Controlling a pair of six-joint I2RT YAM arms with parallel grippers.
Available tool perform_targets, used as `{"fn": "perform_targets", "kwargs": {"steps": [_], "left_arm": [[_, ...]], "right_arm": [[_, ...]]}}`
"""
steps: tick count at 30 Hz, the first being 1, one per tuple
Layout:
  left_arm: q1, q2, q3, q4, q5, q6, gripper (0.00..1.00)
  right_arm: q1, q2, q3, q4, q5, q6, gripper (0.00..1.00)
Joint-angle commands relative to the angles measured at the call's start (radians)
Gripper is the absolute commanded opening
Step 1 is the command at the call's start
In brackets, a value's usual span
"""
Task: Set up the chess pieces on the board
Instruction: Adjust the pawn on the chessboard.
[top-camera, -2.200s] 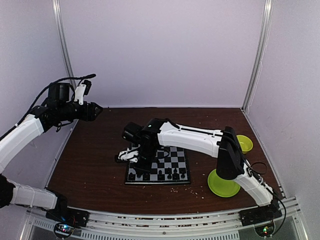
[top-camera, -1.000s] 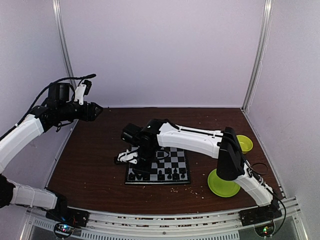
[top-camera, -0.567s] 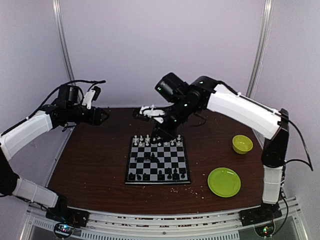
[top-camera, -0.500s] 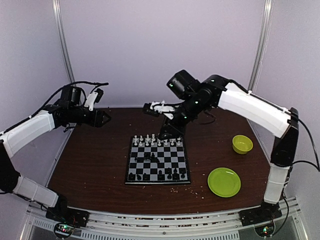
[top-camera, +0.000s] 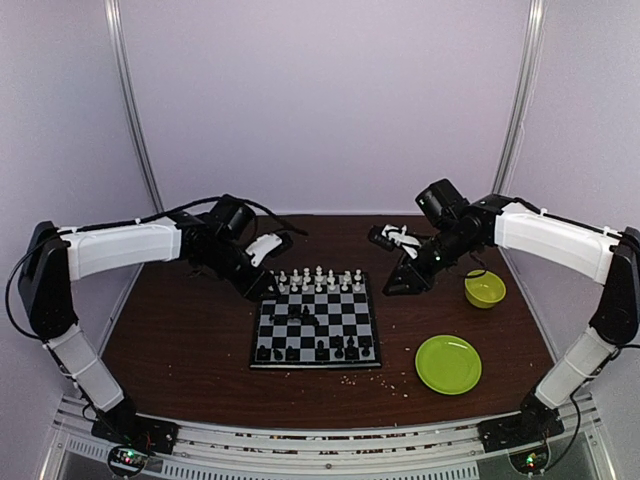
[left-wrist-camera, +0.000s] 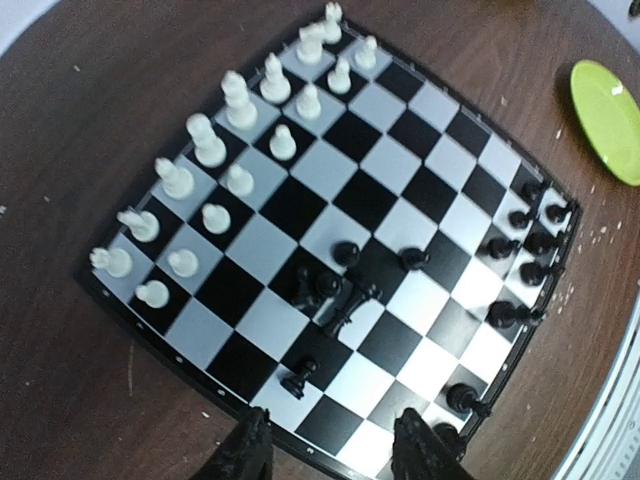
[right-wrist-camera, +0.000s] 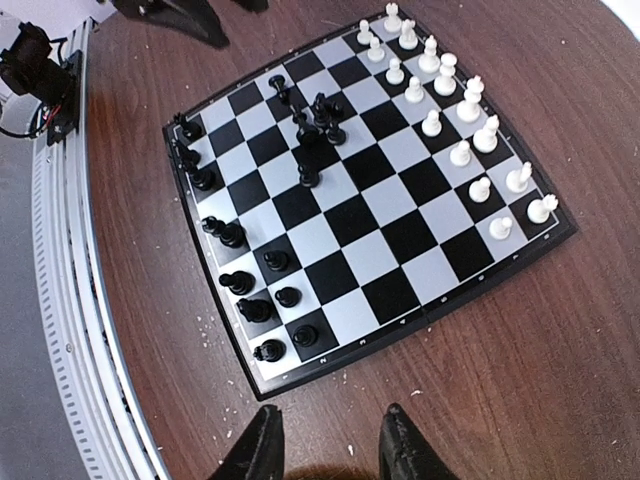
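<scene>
The board (top-camera: 315, 366) lies mid-table, and both wrist views look down on it (left-wrist-camera: 330, 165) (right-wrist-camera: 400, 235). White chess pieces (top-camera: 318, 278) fill its two far rows. Black ones (top-camera: 310, 350) line the near edge, and several more cluster mid-board (left-wrist-camera: 335, 285) (right-wrist-camera: 315, 115), one lying on its side (left-wrist-camera: 350, 305). My left gripper (top-camera: 262, 285) hovers at the board's far-left corner, open (left-wrist-camera: 335, 455), nothing between its fingers. My right gripper (top-camera: 398, 282) hangs off the board's far-right corner, open (right-wrist-camera: 330, 445) and empty.
A round green plate (top-camera: 448, 363) (left-wrist-camera: 610, 115) lies right of the board, a small green bowl (top-camera: 485, 288) behind it. Pale crumbs (top-camera: 395, 380) dot the wood near the board's front-right. A metal rail (right-wrist-camera: 60, 250) runs along the table's near edge.
The right arm lifted off the board's left side and swung to the far right. The left arm came down from high at the left to the board's far-left corner, its jaws narrowing.
</scene>
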Motion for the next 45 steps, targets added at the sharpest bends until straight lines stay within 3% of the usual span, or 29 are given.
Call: {"fn": "perform_targets", "kwargs": {"steps": [1,14,21,27,45], "left_arm": [[-0.002,0.072,0.037,-0.094,-0.035,0.068,0.45],[-0.001,0.177,0.082,-0.126,-0.056,0.275,0.51],[-0.002,0.225,0.129,-0.125,-0.088,0.343,0.42],[-0.002,0.278,0.168,-0.158,-0.037,0.408,0.34],[-0.008,0.359,0.147,-0.157,-0.091,0.423,0.34]], "right_arm": [[-0.017,-0.026,0.001,0.076,-0.095,-0.018,0.33],[-0.017,-0.003,0.017,0.038,-0.126,-0.051,0.33],[-0.017,0.016,0.023,0.028,-0.140,-0.054,0.33],[-0.017,0.020,0.031,0.010,-0.146,-0.061,0.32],[-0.017,0.030,0.035,-0.003,-0.144,-0.073,0.32]]}}
